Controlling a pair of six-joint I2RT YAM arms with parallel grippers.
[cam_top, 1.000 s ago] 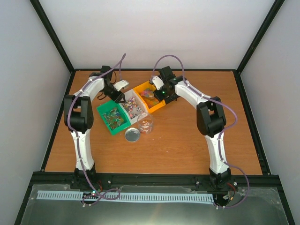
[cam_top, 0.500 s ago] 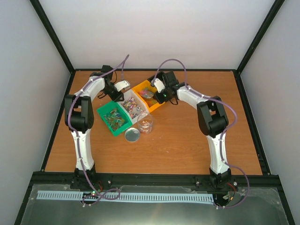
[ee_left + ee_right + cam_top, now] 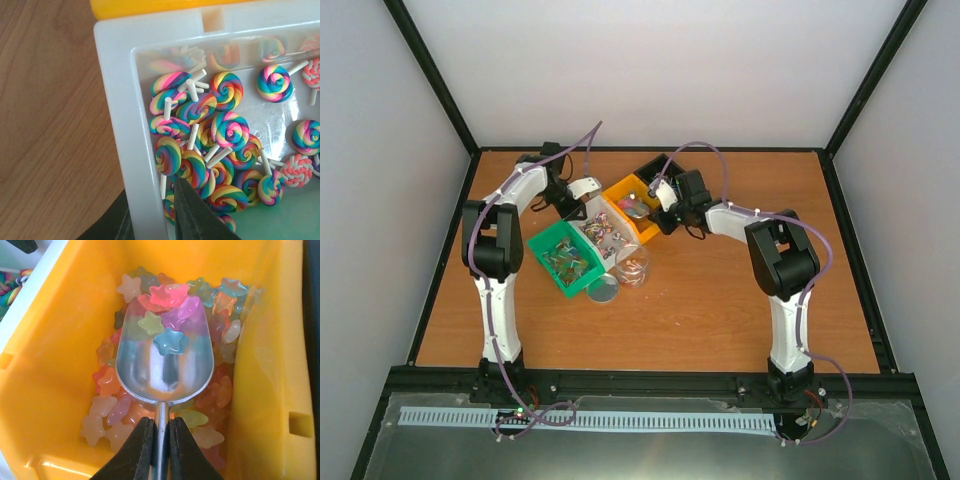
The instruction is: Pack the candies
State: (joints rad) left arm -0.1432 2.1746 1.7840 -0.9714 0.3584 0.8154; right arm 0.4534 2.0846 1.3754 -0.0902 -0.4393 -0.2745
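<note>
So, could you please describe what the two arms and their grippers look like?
The left arm and right arm are alike: white tubular links joined by bulky black joints, with a purple cable looping along each. The left gripper and right gripper have tapered black fingers.

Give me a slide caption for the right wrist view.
Right tool clamps the handle of a metal scoop loaded with a few star-shaped candies inside the yellow bin.
</note>
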